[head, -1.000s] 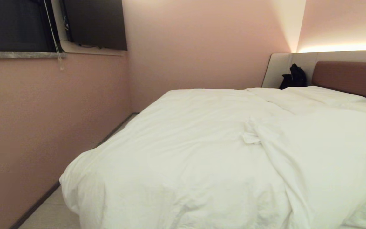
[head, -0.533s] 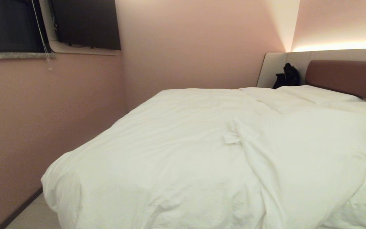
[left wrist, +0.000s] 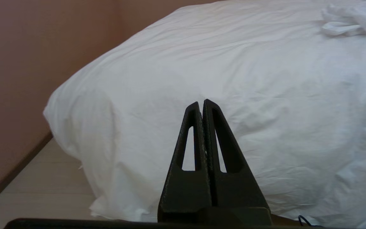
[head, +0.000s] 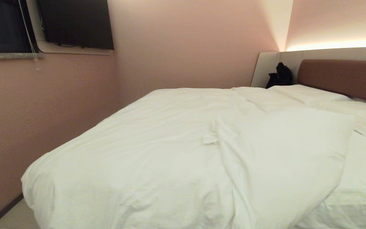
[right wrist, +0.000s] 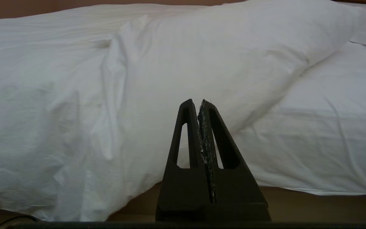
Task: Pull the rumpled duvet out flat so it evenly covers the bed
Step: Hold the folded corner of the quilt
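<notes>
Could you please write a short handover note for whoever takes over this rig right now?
Left gripper: shut, empty, held short of the bed's foot corner by the wall.
Right gripper: shut, empty, facing the near long edge below the fold.
Duvet: covers the bed's wall side; its other part is folded back into a thick flap, baring the sheet on the robot's right. Pillows at the headboard; a dark bag in the corner.
Done: nothing gripped yet.
Left: grasp the flap's edge, pull it over the bare sheet, even out.
</notes>
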Robot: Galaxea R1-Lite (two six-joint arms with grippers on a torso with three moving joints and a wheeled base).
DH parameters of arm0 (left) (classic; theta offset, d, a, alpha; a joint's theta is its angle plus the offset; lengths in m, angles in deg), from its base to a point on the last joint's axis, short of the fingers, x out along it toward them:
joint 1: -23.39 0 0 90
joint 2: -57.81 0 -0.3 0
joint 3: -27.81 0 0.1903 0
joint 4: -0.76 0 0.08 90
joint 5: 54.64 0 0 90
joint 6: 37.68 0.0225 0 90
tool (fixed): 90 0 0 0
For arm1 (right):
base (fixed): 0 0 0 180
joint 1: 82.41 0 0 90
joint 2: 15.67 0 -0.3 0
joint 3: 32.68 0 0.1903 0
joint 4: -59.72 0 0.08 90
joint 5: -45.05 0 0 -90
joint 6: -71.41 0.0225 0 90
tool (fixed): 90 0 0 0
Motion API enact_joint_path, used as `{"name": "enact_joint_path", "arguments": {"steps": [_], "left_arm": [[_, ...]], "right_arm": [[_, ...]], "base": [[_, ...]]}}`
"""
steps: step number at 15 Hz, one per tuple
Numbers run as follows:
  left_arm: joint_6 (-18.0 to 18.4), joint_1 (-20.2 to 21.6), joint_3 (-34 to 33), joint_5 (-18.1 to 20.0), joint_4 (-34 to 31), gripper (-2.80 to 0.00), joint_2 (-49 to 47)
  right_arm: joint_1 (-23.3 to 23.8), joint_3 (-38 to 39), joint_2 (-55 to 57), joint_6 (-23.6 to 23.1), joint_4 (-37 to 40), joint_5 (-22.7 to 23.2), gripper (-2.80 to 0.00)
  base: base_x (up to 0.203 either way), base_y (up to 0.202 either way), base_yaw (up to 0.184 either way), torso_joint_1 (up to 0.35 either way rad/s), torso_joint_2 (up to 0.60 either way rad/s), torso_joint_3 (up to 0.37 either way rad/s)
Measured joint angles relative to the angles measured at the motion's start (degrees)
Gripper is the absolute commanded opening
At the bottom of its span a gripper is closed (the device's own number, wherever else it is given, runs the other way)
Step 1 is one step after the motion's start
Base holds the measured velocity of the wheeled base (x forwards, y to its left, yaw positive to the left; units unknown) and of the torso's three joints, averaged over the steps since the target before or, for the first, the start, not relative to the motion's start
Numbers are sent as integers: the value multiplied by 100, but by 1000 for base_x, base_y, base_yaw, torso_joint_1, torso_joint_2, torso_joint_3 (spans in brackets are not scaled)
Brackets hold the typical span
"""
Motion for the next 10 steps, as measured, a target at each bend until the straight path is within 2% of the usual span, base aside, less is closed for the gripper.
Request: {"name": "enact_joint_path", "arguments": {"steps": [10], "left_arm": [[-38, 0, 0, -9, 9, -280, 0]], "right_arm": [[0, 0, 0, 2, 0, -2, -280]], "base": [[0, -195, 0, 2, 2, 3]]}}
